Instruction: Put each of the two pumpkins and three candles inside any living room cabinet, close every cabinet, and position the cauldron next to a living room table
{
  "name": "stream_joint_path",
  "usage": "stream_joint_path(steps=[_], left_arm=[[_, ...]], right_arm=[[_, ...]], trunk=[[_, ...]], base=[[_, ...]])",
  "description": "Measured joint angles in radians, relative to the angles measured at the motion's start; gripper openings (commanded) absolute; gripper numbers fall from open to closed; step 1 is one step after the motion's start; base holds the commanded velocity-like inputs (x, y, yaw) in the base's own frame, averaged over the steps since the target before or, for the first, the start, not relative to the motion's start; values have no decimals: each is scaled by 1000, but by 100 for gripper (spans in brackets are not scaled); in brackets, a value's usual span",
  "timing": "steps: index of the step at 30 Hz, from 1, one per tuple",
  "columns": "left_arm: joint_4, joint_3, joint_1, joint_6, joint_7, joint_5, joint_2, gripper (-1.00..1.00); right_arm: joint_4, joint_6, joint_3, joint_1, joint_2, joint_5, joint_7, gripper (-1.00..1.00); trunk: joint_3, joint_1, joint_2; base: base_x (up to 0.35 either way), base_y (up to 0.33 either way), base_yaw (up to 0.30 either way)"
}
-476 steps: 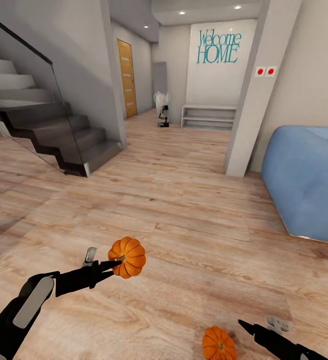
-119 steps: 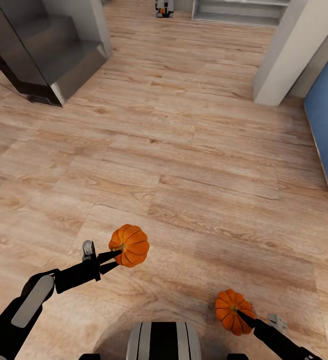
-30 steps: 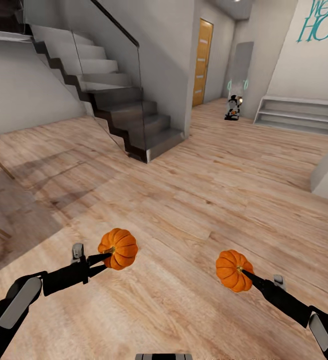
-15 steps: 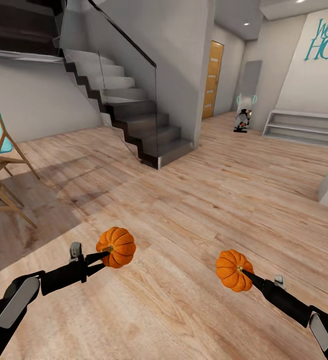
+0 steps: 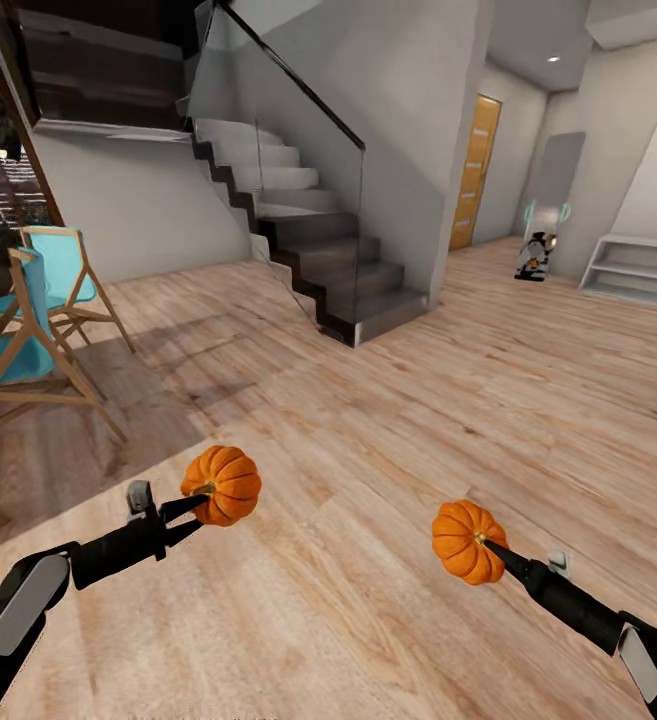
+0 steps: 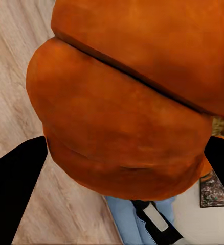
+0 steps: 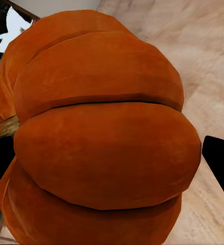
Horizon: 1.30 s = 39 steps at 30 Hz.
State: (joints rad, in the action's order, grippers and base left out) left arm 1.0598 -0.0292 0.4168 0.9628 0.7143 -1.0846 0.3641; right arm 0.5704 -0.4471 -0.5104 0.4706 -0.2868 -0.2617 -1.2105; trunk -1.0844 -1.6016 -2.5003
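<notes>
Left gripper is clamped on one pumpkin, carried above the wood floor. Right gripper grips the second pumpkin, likewise airborne and well apart from the first. Beyond: two blue chairs at left, a staircase ahead, an orange door farthest.

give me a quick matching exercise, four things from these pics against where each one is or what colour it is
Things:
1. left gripper
2. right gripper
3. folding chairs
4. door

Descriptions:
A. teal seats, wooden frames, at the head view's left
B. orange-brown, far down the hall
C. grips the pumpkin at the head view's right
D. grips the pumpkin nearer the chairs

Pairs: 1-D, 2-C, 3-A, 4-B
</notes>
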Motion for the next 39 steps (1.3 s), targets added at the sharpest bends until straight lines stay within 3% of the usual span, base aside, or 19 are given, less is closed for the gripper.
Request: stream_joint_path(steps=[13, 18, 27, 39], left_arm=[[-6, -15, -4, 0, 1, -4, -1, -100], [-6, -16, -7, 3, 1, -39, 0, -100], [-7, -22, -6, 7, 2, -59, 0, -100], [-7, -22, -7, 7, 1, -57, 0, -100]], right_arm=[[0, 2, 1, 0, 0, 2, 1, -100], [0, 0, 0, 0, -1, 1, 2, -100], [1, 2, -1, 0, 2, -1, 9, -100], [2, -1, 1, 0, 5, 2, 14, -100]], trunk=[[0, 0, 0], [11, 1, 1], [40, 36, 64], [73, 82, 148]], base=[[30, 102, 289], [1, 3, 289], [0, 0, 200], [0, 0, 144]])
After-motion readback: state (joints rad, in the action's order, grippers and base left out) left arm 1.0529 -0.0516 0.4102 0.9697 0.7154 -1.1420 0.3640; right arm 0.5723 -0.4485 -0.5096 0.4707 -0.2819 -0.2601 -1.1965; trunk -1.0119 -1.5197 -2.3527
